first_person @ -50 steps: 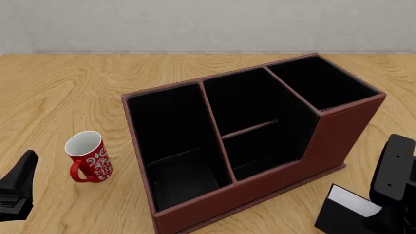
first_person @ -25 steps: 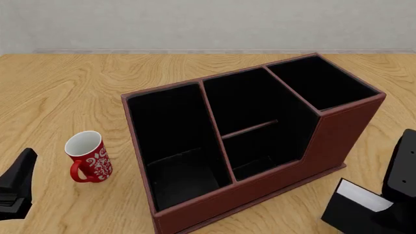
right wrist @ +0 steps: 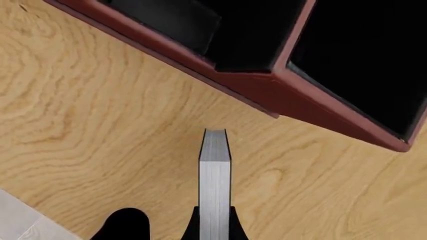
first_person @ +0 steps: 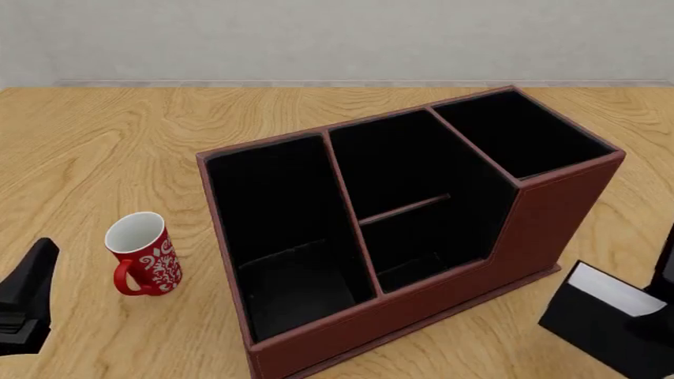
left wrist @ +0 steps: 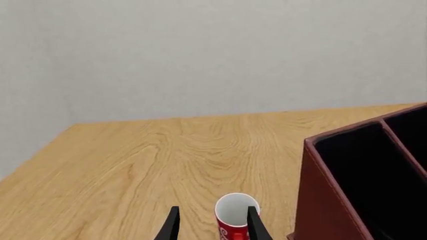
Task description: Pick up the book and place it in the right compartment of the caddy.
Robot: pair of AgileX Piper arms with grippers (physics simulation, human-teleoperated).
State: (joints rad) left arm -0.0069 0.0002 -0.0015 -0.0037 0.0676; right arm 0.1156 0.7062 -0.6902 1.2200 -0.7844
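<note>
The book point(first_person: 608, 314) is black with white page edges and hangs tilted above the table, to the front right of the caddy point(first_person: 548, 229). In the right wrist view my right gripper point(right wrist: 214, 226) is shut on the book point(right wrist: 215, 175), whose page edges face the camera. The right compartment point(first_person: 522, 130) is the narrow black-lined section at the caddy's far right end, and nothing shows inside it. My left gripper point(first_person: 40, 264) is low at the front left, open, with nothing between its fingers point(left wrist: 173, 226).
A red mug point(first_person: 144, 254) with a white pattern stands upright left of the caddy, a little beyond my left gripper; the left wrist view shows the mug point(left wrist: 236, 220) past the fingertips. The caddy's wide left section point(first_person: 279, 237) has a lowered front.
The book has risen and moved right and slightly forward in my right gripper. The right arm has slid almost out of the front view. The left arm has barely moved.
</note>
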